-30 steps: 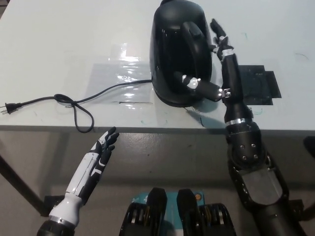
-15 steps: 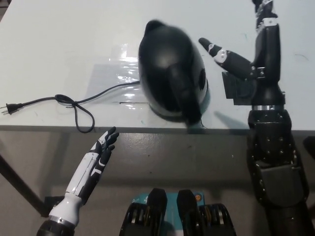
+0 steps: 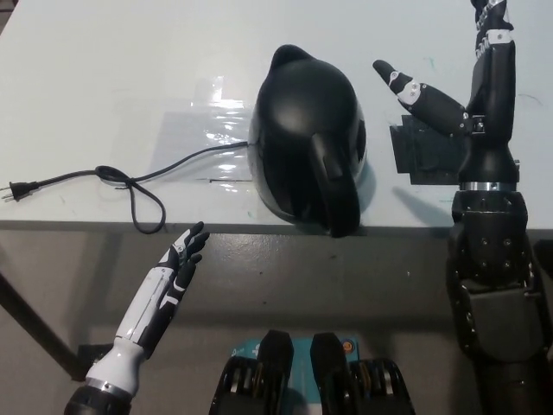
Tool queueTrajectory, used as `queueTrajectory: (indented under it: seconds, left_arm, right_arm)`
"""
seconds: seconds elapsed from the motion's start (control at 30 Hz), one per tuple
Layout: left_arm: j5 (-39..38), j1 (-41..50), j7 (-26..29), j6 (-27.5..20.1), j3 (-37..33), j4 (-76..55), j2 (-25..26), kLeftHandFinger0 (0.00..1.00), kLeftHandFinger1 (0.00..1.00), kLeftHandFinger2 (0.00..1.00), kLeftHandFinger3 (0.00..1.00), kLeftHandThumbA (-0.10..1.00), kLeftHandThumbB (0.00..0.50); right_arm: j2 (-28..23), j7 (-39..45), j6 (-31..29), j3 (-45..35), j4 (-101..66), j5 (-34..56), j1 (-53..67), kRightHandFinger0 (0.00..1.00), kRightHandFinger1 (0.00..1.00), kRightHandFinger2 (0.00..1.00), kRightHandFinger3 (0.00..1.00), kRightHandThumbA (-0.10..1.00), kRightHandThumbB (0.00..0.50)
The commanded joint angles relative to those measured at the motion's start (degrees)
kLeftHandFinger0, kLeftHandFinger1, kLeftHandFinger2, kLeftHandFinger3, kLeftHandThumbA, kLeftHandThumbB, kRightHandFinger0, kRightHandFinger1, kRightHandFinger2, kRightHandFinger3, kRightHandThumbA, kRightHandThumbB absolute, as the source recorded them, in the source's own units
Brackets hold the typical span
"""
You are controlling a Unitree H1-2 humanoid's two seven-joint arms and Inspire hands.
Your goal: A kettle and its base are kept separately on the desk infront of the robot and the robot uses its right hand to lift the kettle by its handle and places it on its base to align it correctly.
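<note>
Black right hand splayed, raised apart from the kettle.

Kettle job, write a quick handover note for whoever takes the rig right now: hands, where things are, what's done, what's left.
Right hand: open, raised over the desk to the right of the kettle, holding nothing.
Left hand: open, resting below the desk edge at lower left.
Kettle: near the desk's front edge, handle toward the robot; the base is hidden beneath it.
Cord: runs left from under the kettle, plug lying loose on the desk.
Done: kettle is down and released.
Left: check that it sits square on the base; the head view cannot show this.
</note>
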Motion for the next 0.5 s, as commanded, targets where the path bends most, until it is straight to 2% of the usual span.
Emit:
queueTrajectory:
  seconds: [0.0,0.2,0.33,0.43,0.47]
  left_arm:
    - [-0.63,-1.05,-1.27,-1.23,0.4,-0.1,1.26,1.0,1.0,1.0,1.0,1.0,0.182]
    - [-0.54,-1.06,-1.16,-1.11,0.35,-0.1,1.23,1.0,1.0,1.0,1.0,1.0,0.191]
    - [-0.32,-1.15,-0.89,-1.16,0.45,-0.05,1.17,1.0,1.0,1.0,1.0,1.0,0.195]
    - [-0.22,-1.15,-0.92,-0.63,0.52,-0.15,1.31,1.0,1.0,1.0,1.0,1.0,0.205]
    - [-0.1,-1.22,-0.87,-0.41,0.55,-0.15,1.35,1.0,1.0,1.0,1.0,1.0,0.204]
  right_arm:
    - [0.4,-1.11,-1.86,-0.88,-3.29,0.15,-2.08,1.0,1.0,1.0,1.0,1.0,0.5]
    - [0.32,-0.96,-3.46,-1.84,-5.85,1.84,-1.51,1.0,1.0,1.0,1.0,1.0,0.5]
    - [-0.56,-1.12,-1.34,-3.44,-14.44,0.91,-0.58,1.0,1.0,1.0,1.0,1.0,0.5]
    - [-1.27,-1.28,1.85,-6.0,-27.49,-1.54,-0.05,1.0,1.0,1.0,1.0,1.0,0.5]
    - [-2.38,0.09,1.87,-6.14,-31.63,0.6,0.28,1.0,1.0,1.0,1.0,1.0,0.499]
